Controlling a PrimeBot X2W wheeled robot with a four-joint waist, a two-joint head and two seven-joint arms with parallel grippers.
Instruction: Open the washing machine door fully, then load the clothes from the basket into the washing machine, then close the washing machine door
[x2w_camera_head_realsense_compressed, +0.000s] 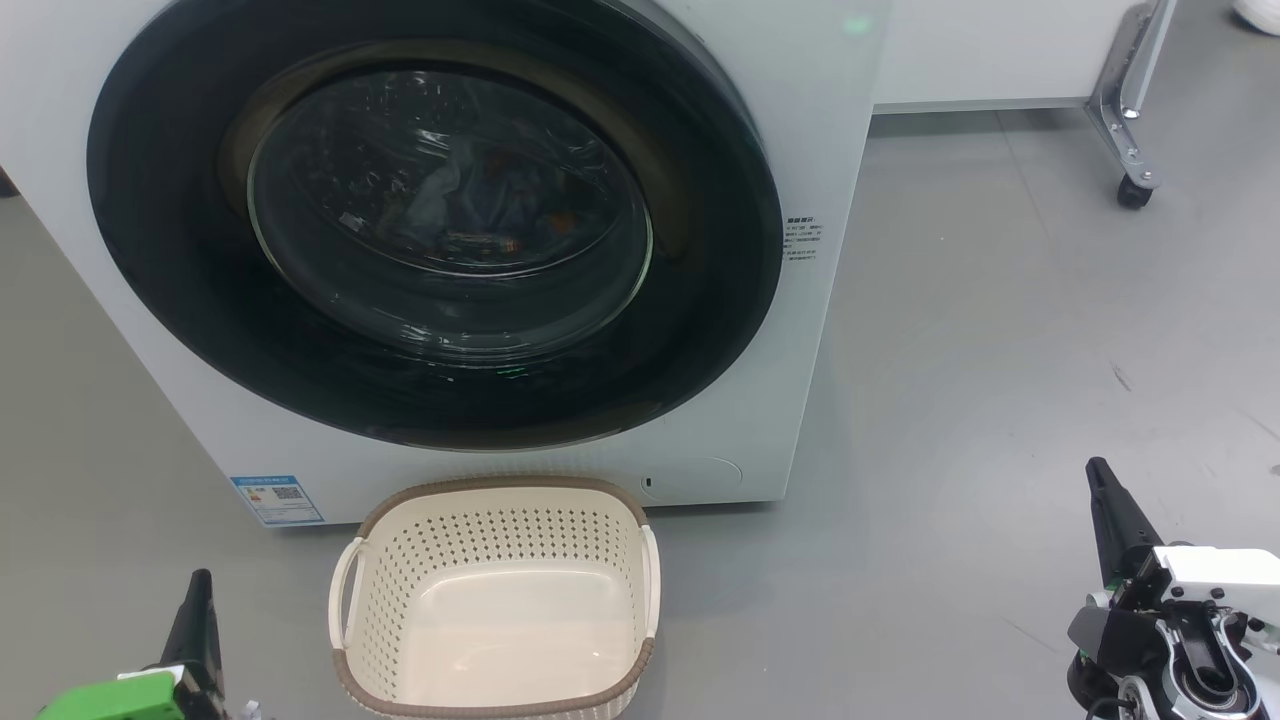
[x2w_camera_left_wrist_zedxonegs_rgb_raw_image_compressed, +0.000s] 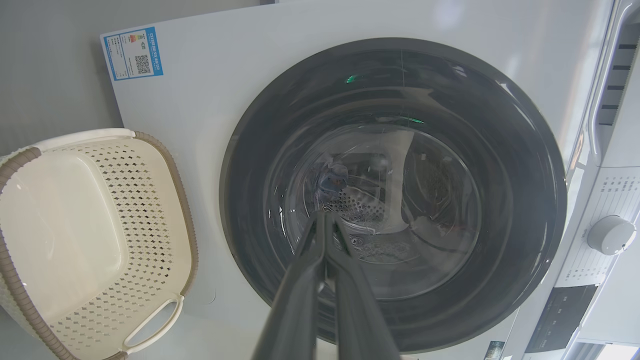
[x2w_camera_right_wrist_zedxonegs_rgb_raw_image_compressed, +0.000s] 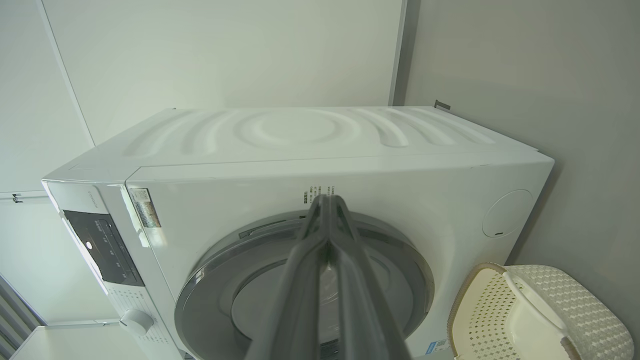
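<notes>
1. Machine. I see the washing machine (x2w_camera_head_realsense_compressed: 830, 120) ahead in head view, white front facing me, standing on grey floor (x2w_camera_head_realsense_compressed: 950, 350). A blue label sticker (x2w_camera_head_realsense_compressed: 278, 498) sits at its lower front corner on my L side. In R wrist view the control panel (x2w_camera_right_wrist_zedxonegs_rgb_raw_image_compressed: 102, 245) and a round knob (x2w_camera_right_wrist_zedxonegs_rgb_raw_image_compressed: 135, 320) show along one edge of the cabinet.

2. Door. The washing machine door (x2w_camera_head_realsense_compressed: 430, 230) lies flat against the front, black rim seated all round, glass bowl centred.

3. Load. The clothes (x2w_camera_head_realsense_compressed: 470, 190) are inside the drum, visible through the glass as a pale blue bundle w/ small orange marks. Reflections blur the detail; I cannot tell pieces apart.

4. Basket. The basket (x2w_camera_head_realsense_compressed: 495, 490) stands on the floor just in front of the machine, below the door, upright, brown rim up. Its bare cream bottom shows.

5. L arm. The left gripper (x2w_camera_head_realsense_compressed: 200, 585) sits at lower L in head view, beside the basket, not touching it. In L wrist view its fingers are pressed together at the tips, nothing between them, aimed at the door glass.

6. R arm. The right gripper (x2w_camera_head_realsense_compressed: 1100, 475) sits at lower R over bare floor, well apart from basket and machine. In R wrist view its fingers meet at the tips, nothing held.
</notes>
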